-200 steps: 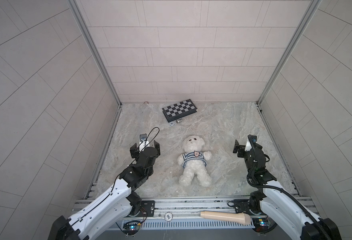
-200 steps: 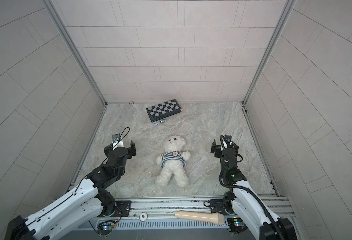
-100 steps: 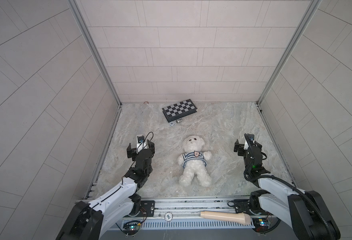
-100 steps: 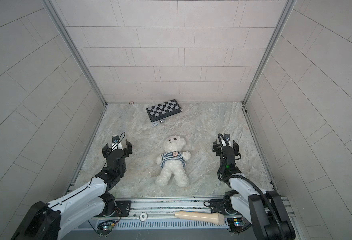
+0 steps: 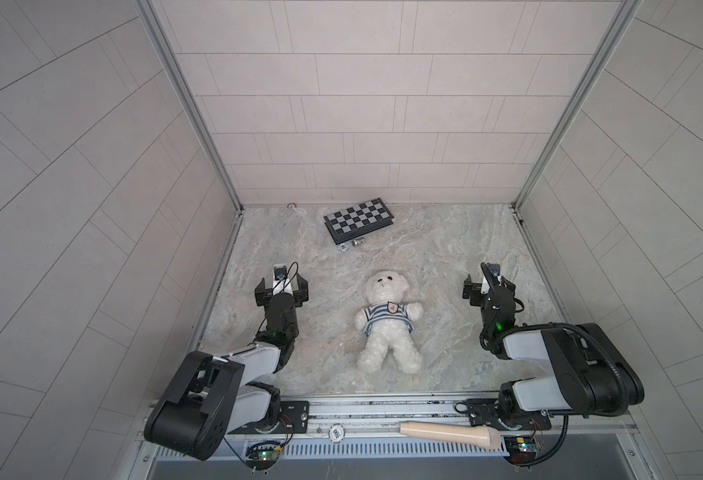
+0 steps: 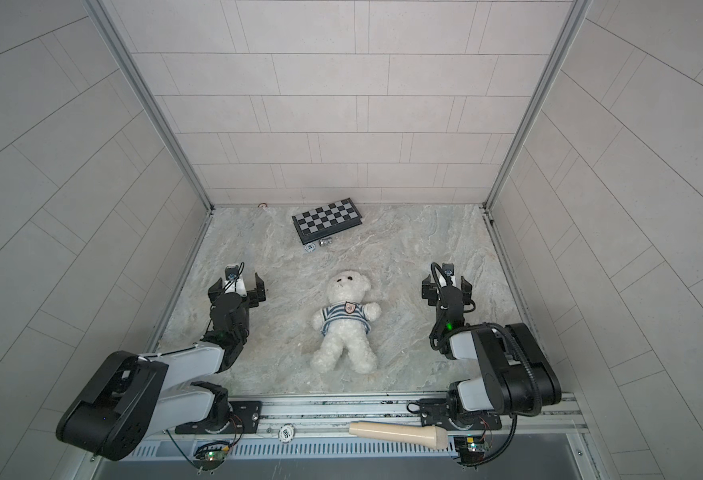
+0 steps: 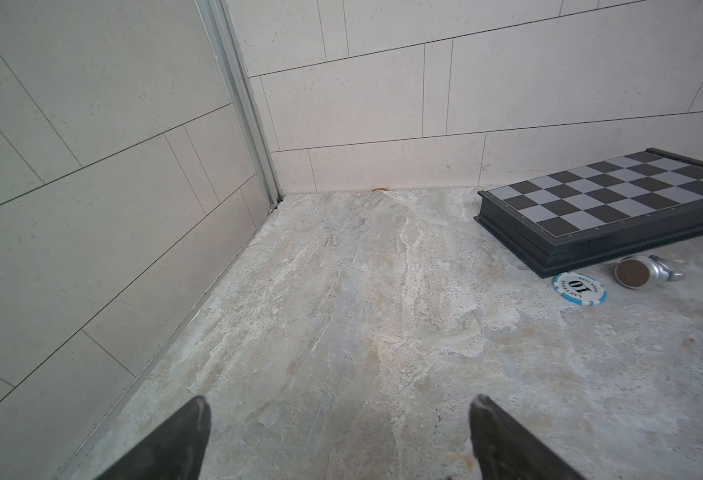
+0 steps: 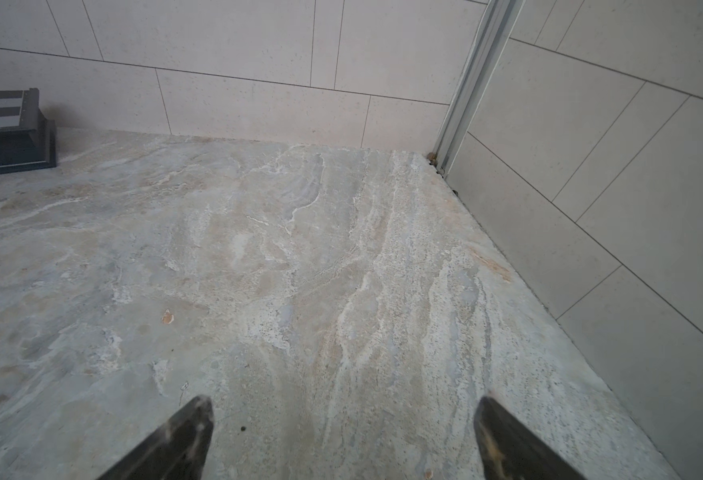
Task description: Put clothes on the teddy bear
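The teddy bear [image 5: 387, 322] [image 6: 344, 320], white and fluffy, lies on its back in the middle of the marble floor in both top views. It wears a blue-and-white striped shirt [image 5: 387, 319] [image 6: 344, 317] with a badge on the chest. My left gripper [image 5: 282, 289] [image 6: 237, 288] stands open to the bear's right, well apart from it. On the bear's left my right gripper [image 5: 487, 286] [image 6: 446, 286] is open too, also clear of it. Both wrist views show bare floor between the fingertips [image 7: 200, 409] [image 8: 202, 409]; the bear is out of both wrist views.
A folded chessboard [image 5: 358, 218] [image 7: 615, 199] lies near the back wall, with a poker chip [image 7: 579, 287] and a small metal piece [image 7: 642, 271] beside it. A beige handle-shaped object [image 5: 449, 432] rests on the front rail. Tiled walls close in three sides.
Both arms have folded, with the grippers staying open on either side of the bear. The bear has not moved.
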